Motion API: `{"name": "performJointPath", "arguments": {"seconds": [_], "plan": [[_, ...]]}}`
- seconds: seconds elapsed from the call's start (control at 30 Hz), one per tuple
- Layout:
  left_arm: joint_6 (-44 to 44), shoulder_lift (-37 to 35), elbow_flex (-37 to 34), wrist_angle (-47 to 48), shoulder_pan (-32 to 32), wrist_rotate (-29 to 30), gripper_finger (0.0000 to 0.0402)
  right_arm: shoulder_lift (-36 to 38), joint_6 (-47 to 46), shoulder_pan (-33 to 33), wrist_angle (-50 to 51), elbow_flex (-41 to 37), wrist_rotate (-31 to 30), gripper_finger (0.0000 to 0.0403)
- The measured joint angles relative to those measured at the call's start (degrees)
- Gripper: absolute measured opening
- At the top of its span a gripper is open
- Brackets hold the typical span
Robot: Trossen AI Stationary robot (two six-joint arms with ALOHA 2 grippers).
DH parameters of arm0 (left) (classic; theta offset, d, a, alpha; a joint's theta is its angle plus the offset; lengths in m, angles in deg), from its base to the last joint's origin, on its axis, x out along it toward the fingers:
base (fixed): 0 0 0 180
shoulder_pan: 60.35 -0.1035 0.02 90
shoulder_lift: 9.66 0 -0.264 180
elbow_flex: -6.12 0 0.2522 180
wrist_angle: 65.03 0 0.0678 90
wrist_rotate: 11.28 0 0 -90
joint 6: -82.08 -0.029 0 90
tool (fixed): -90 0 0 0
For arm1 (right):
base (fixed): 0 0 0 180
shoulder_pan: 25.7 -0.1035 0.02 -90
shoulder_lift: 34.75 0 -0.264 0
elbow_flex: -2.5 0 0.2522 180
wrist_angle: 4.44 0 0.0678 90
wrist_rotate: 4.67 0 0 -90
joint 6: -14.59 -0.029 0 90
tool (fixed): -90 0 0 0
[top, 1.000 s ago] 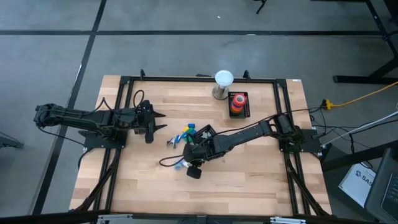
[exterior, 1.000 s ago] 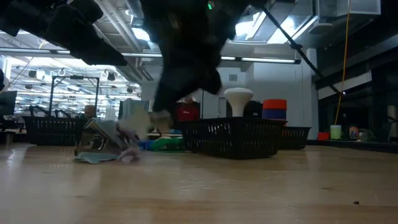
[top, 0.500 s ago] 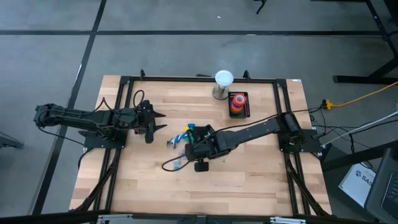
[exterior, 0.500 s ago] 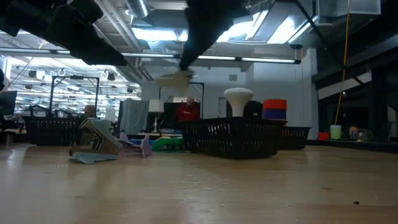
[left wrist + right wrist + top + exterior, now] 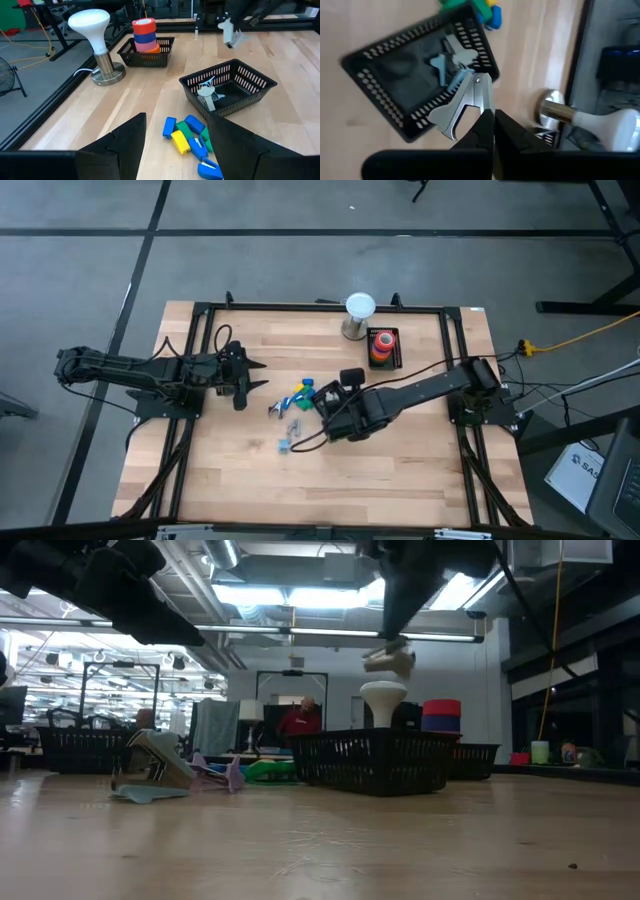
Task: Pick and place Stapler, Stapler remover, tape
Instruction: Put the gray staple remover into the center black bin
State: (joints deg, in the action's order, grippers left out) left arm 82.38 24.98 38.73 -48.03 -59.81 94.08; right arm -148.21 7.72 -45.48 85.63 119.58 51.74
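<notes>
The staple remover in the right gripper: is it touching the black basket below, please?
Apart. In the low view the staple remover, held by the right gripper, hangs above the black basket.

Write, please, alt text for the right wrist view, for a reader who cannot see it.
The right gripper is shut on a silver staple remover, held above a black mesh basket that already contains a pale similar piece. Beside the basket on the wooden table stands a white lamp.

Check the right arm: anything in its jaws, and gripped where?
Yes: the right gripper pinches a staple remover by one end, above the black basket. Left gripper holds nothing.
</notes>
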Motion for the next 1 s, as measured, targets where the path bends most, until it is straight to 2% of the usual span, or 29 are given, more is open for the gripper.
{"name": "performJointPath", "arguments": {"seconds": [0.27, 0.5, 1.0], "plan": [[-0.02, 0.01, 0.0, -0.01, 0.02, 0.0, 0.021, 0.7, 9.11, 0.05, -7.65, -8.35, -0.32, 0.0006], [0.0, 0.02, 0.0, 0.0, 0.02, 0.0, 0.021, 1.0, 18.77, 0.0, -16.89, -12.15, 0.35, 0.0006], [-0.02, 0.0, 0.0, -0.02, 0.01, 0.0, 0.021, 1.0, 25.76, -0.22, -34.07, -23.26, 3.27, 0.0013]]}}
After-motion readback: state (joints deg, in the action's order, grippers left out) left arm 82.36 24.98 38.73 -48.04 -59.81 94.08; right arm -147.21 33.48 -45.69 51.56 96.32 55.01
